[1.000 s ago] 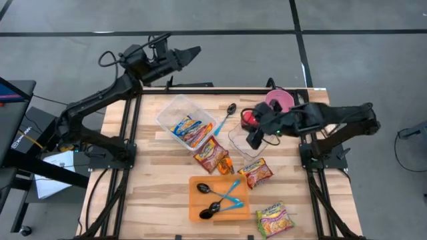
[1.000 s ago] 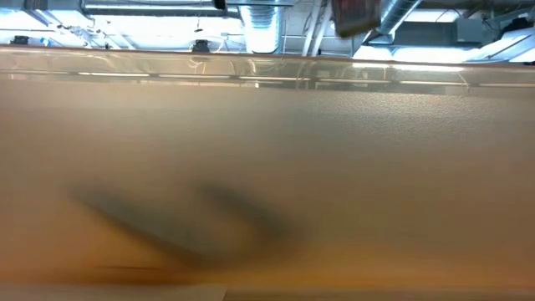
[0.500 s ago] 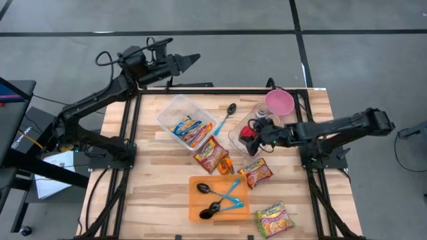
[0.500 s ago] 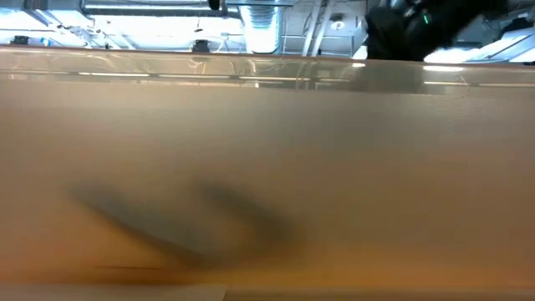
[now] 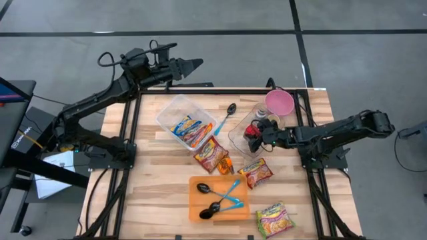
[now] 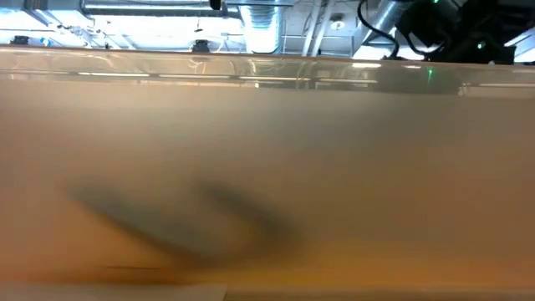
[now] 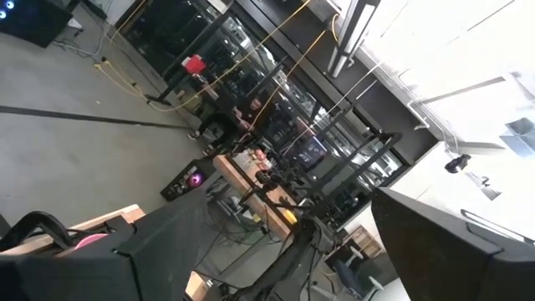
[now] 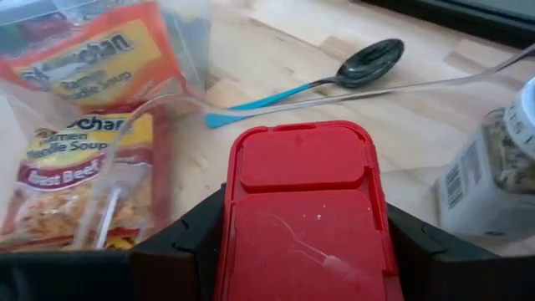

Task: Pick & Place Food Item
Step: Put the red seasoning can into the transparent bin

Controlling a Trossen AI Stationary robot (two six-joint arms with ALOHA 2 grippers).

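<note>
My right gripper (image 5: 253, 136) is shut on a red box with a hinged lid (image 8: 301, 201), low over a clear open tub (image 5: 238, 141) at the table's right middle. In the right wrist view the tub's thin clear rim (image 8: 150, 104) runs around the box. My left gripper (image 5: 192, 65) is open and empty, raised beyond the table's far edge on the left. Ramen packets lie on the wood: one (image 5: 212, 153) at the middle, one (image 5: 255, 172) nearer, one (image 5: 273, 219) at the near edge. My right gripper pinches the red box by its two long sides (image 8: 227, 238) between its two fingers (image 8: 180, 242). The fingers come slanting down from the table's right side. The box sits lid up and level; whether it rests on the tub's floor I cannot tell.
A second clear tub (image 5: 183, 119) holds ramen packets at the far left. A black spoon (image 5: 227, 113) lies beside it. A spice jar (image 5: 261, 115) and a pink bowl (image 5: 279, 102) stand at the far right. An orange tray (image 5: 218, 198) holds spoons near the front.
My right gripper has come down with the red box from well above the table to the clear tub, shifting a little toward the near edge while the arm stretched out flat. It has stayed shut on the box.
</note>
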